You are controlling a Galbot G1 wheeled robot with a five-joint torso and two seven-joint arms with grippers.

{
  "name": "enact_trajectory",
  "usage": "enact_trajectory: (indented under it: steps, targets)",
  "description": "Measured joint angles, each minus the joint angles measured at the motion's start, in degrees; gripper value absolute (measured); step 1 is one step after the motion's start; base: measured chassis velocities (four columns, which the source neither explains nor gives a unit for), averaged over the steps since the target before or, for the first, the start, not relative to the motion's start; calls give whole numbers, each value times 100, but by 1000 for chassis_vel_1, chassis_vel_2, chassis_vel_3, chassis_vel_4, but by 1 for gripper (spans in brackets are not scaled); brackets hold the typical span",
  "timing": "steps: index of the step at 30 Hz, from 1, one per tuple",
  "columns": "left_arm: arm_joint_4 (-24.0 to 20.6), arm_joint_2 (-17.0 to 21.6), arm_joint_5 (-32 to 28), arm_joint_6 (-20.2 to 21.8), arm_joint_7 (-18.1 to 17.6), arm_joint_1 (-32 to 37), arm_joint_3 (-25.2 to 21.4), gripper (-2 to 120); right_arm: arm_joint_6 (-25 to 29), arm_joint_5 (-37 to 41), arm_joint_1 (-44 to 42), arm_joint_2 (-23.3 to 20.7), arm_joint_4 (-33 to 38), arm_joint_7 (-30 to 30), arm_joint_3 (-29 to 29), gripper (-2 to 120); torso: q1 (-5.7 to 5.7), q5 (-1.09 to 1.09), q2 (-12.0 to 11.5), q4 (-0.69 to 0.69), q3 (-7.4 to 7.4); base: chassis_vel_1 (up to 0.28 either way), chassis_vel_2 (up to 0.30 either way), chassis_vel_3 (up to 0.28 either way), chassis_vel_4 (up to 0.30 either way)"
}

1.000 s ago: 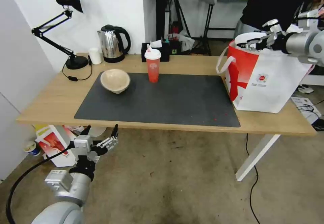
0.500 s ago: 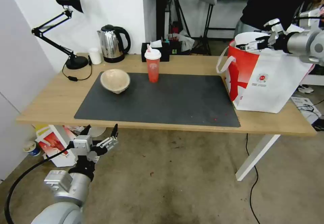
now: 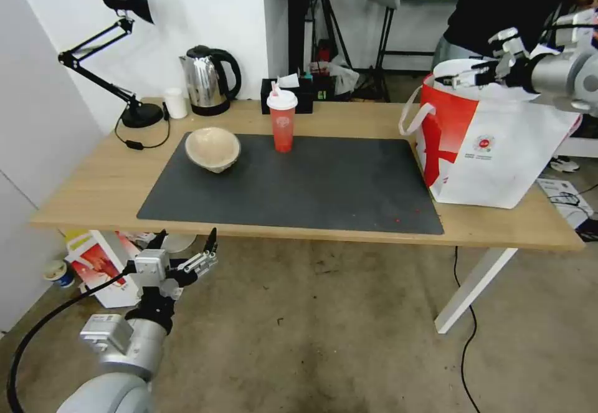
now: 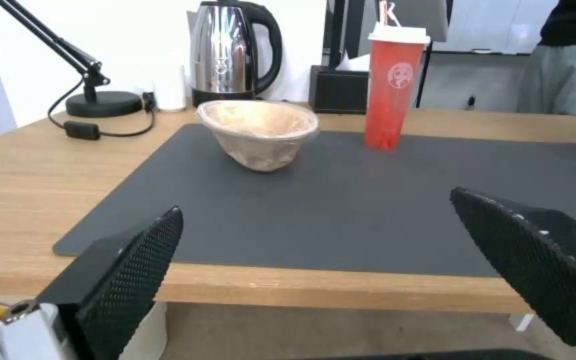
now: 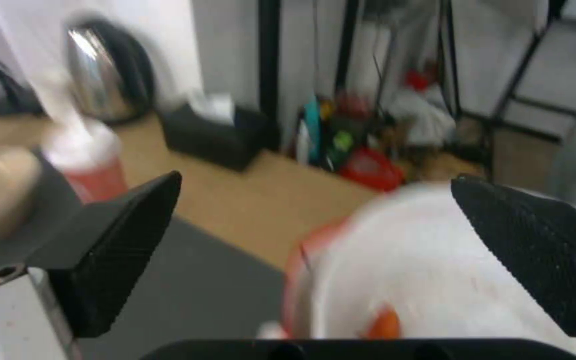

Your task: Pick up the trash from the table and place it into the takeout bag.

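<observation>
My right tool (image 3: 464, 78) hangs spread and empty over the bag (image 3: 498, 151) at the surface's (image 3: 93, 182) right end; left tool (image 3: 187, 243) spread below the edge; cup (image 3: 282, 121) and pulp bowl (image 3: 213, 148) sit on the mat (image 3: 311, 182).

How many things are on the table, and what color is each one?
Red and white: 2, the drink cup and the takeout bag
Beige: 1, the pulp bowl
White: 2, the big bowl in the bag's mouth and the small cup
Silver: 1, the kettle
Black: 2, the lamp and the box
Dark grey: 1, the mat
Total: 9
</observation>
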Motion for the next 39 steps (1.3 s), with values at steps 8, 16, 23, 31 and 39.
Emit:
enact_trajectory:
  steps: [8, 16, 23, 31, 39]
  targets:
    - [-28, -8, -11, 0, -3, 7, -33, 100, 623, 1303, 146, 201, 644, 690, 240, 100, 0, 0, 0, 0, 0, 0, 0, 0, 0]
    - [-65, -29, -14, 0, -9, 30, -49, 100, 1531, 1960, -232, 463, 1681, 1923, 264, 100, 0, 0, 0, 1, 0, 0, 0, 0, 0]
    - [-80, -58, -10, 1, -10, 66, -66, 100, 2358, 1934, -1269, 636, 3011, 3295, 312, 100, 0, 0, 1, 0, 0, 0, 0, 0, 0]
    - [-94, -142, 56, 1, -6, 118, -63, 100, 3316, 238, -3243, 1087, 4332, 4436, 189, 100, 0, 1, 0, 0, 0, 0, 0, 0, 0]
    - [-98, -214, 86, -1, -7, 116, -94, 100, 3648, -1252, -4756, 1197, 4988, 4754, 162, 100, -1, 2, 1, -1, -1, 0, 0, 0, 0]
